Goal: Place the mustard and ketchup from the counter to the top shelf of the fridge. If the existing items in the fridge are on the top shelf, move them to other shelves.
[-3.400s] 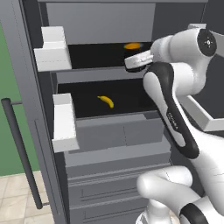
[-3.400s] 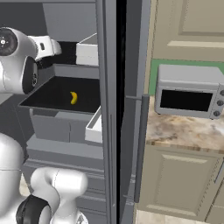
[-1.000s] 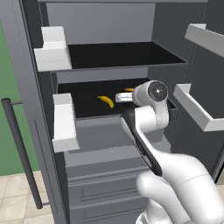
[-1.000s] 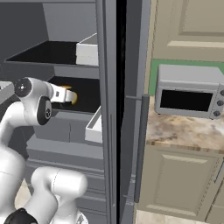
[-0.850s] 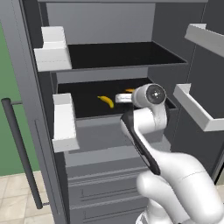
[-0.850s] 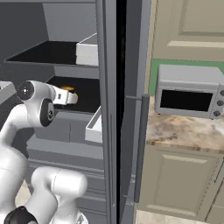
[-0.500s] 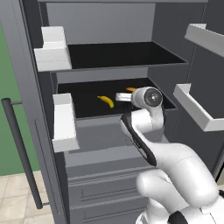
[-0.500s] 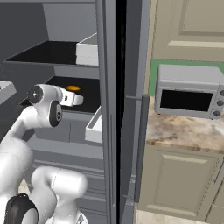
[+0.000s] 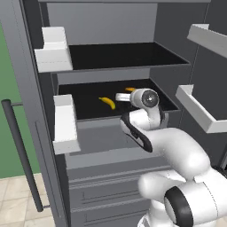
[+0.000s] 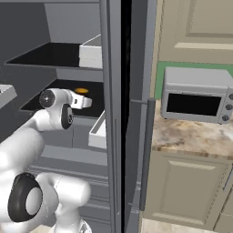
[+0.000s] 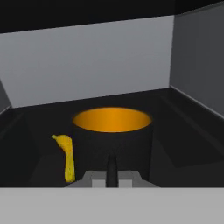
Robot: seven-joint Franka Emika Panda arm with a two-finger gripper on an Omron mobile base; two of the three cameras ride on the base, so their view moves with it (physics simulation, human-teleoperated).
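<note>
we reach into the open fridge (image 9: 26, 53), gripper (image 11: 112, 168) at the lower black shelf (image 9: 88, 104), fingers together on the dark cylinder with an orange top (image 11: 112, 131), just beside the banana (image 9: 107, 102). the top shelf (image 9: 124, 55) is bare. we judge the next move is releasing, then fetching the counter (image 10: 191, 132) bottles.

Fridge (image 9: 26, 53) walls are showing matt grey; lower shelf (image 9: 88, 104) is reading smooth black; counter (image 10: 191, 136) is presenting glossy marbled stone; banana (image 11: 66, 157) is appearing waxy.

A glossy white arm (image 9: 177, 146) of rounded segments, dark discs at its joints, grey-capped wrist.
</note>
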